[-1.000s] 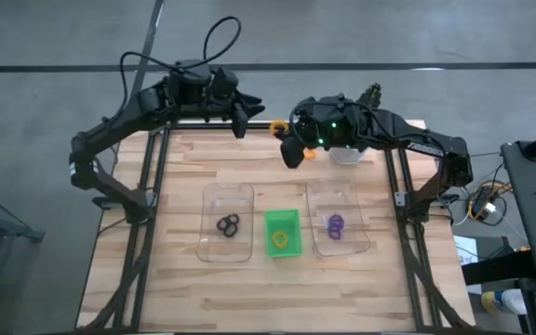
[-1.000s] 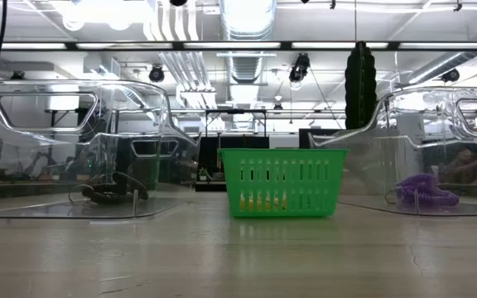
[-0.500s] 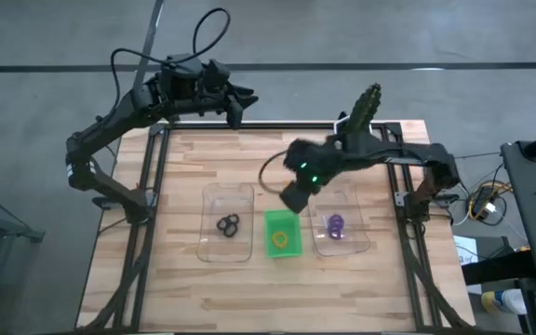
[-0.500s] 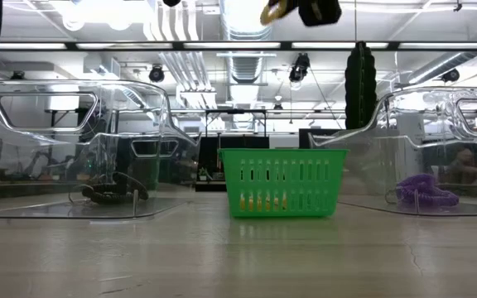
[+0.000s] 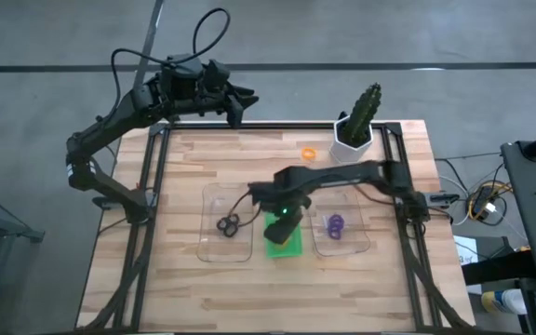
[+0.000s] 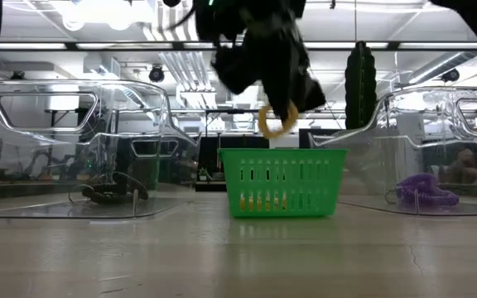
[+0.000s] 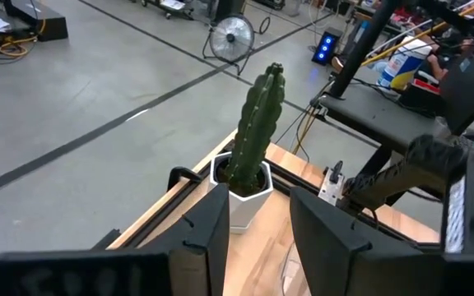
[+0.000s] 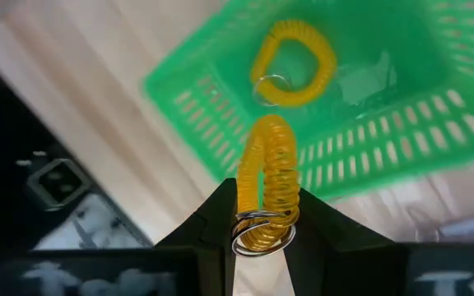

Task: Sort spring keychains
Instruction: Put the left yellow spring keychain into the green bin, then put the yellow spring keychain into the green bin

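Moved since half a second ago: right gripper (image 5: 285, 216), from up-table of the green tray (image 5: 283, 244) to directly above it; left arm unchanged.

Item held: one orange spring keychain (image 8: 267, 185), pinched between the right gripper's fingers, hanging just over the green tray's rim in the low view (image 6: 277, 120).

Already in the green tray: a second orange keychain (image 8: 293, 63). Black keychains (image 5: 228, 224) lie in the clear tray (image 5: 226, 195) left of the green tray; purple keychains (image 5: 335, 225) in the clear tray on its other side. One stray orange keychain (image 5: 309, 153) sits on the table well up from the green tray, near the potted cactus (image 5: 360, 121).

Left gripper (image 7: 257, 222): jaws apart, empty, beyond the table's far edge.

Risk: the coil may snag on a finger at release, or bounce off the rim if let go off-centre.

View note: only the right wrist view shows the coil lined up over the tray's interior; only the low view shows its height above the rim.
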`<state>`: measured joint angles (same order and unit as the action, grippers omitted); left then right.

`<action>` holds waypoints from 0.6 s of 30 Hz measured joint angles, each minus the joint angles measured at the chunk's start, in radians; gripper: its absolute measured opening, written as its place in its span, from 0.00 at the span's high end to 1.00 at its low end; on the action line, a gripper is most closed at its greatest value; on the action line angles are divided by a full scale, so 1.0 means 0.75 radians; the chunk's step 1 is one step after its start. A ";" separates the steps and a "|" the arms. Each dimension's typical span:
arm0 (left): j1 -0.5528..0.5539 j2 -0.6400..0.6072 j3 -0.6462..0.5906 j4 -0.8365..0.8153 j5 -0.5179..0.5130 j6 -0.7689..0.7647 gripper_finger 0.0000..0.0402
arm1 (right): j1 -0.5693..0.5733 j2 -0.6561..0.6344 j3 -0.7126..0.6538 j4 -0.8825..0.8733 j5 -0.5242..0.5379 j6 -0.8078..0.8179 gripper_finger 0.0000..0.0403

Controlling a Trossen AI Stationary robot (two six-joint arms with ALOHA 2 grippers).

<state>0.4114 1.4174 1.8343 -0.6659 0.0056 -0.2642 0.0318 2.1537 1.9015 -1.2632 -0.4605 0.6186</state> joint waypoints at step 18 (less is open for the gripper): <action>0.004 0.000 0.000 -0.016 0.000 -0.009 0.70 | 0.013 -0.009 0.071 -0.025 -0.017 -0.004 0.36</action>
<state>0.4141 1.4174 1.8343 -0.6778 0.0059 -0.2711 0.0414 2.1467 1.9545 -1.2821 -0.4735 0.6159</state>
